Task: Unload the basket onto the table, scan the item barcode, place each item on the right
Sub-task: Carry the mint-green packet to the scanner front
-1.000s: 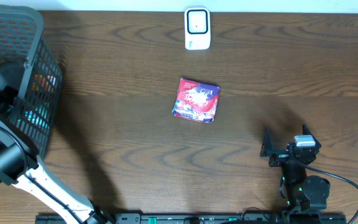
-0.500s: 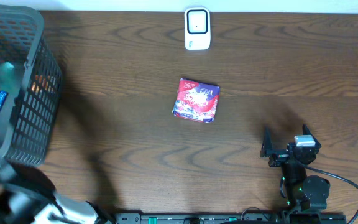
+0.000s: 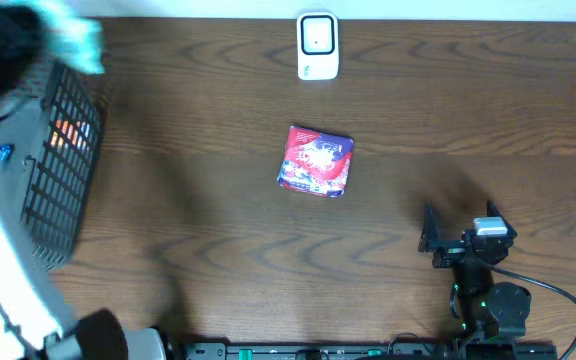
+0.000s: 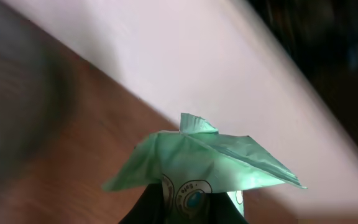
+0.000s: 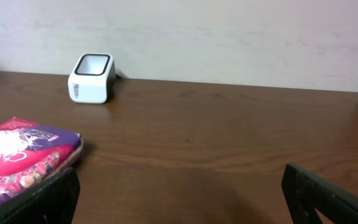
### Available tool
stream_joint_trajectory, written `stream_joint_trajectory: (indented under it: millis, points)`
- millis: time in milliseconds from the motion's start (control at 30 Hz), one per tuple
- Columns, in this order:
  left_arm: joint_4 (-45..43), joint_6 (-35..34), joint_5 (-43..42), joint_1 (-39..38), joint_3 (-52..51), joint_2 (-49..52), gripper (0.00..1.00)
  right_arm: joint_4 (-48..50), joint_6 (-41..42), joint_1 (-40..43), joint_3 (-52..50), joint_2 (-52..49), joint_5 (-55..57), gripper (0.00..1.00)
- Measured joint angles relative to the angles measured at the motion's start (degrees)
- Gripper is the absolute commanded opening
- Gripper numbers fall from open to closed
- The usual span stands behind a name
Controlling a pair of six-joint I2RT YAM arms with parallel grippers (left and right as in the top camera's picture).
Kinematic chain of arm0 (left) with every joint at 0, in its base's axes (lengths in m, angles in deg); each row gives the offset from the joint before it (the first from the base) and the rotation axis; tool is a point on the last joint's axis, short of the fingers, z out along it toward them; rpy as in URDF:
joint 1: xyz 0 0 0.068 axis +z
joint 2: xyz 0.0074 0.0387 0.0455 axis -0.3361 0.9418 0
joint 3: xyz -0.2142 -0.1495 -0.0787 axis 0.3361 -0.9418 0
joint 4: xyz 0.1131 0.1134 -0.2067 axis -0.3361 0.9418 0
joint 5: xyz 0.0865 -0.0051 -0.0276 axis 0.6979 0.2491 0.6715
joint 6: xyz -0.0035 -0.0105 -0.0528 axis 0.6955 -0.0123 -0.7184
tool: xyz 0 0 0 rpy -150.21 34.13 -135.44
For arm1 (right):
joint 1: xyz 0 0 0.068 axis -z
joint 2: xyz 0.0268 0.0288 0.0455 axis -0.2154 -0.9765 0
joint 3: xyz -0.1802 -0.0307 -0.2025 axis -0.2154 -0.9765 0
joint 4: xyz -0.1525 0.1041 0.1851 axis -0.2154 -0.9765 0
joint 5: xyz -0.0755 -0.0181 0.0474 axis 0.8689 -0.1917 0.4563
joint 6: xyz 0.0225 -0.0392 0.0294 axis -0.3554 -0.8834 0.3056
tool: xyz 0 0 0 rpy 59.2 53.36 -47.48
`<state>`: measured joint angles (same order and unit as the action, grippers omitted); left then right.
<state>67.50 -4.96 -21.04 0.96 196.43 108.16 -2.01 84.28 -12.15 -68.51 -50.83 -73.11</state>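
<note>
1 green packet [image 4: 210, 155], lower edge clamped in the left gripper [image 4: 188, 208], held up off the table [image 3: 198, 250] at the far-left corner by the basket [image 3: 58, 190]; overhead it's only a teal smear, label cut off in wrist view. 1 white scanner [image 3: 317, 45] at far edge, 1 red packet [image 3: 316, 160] mid-table, well apart. 1 basket, contents unclear, partly behind the left arm. Right gripper [image 5: 179, 202] spread wide, empty.

It looks like a shop checkout: a small white scanner [image 3: 317, 45] on a brown table [image 3: 218, 230], a grey shopping basket [image 3: 63, 170] and a snack pack [image 3: 316, 160]
</note>
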Motion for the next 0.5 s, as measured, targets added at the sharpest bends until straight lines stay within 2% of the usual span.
stream_joint_trajectory:
  millis: [133, 267, 500]
  points:
    - [6.45, 7.63, 1.4, -11.74, -0.33, 5.2, 0.07, -0.02, 0.0, 0.0, 0.0, 0.0, 0.02, 0.99]
    - [15.76, 14.05, 10.71, -22.03, -0.57, 10.25, 0.07, -0.02, 0.0, 0.0, 0.0, 0.0, 0.02, 0.99]
    - [19.8, 19.08, 23.17, -32.04, -0.59, 20.59, 0.07, -0.02, 0.0, 0.0, 0.0, 0.0, 0.02, 0.99]
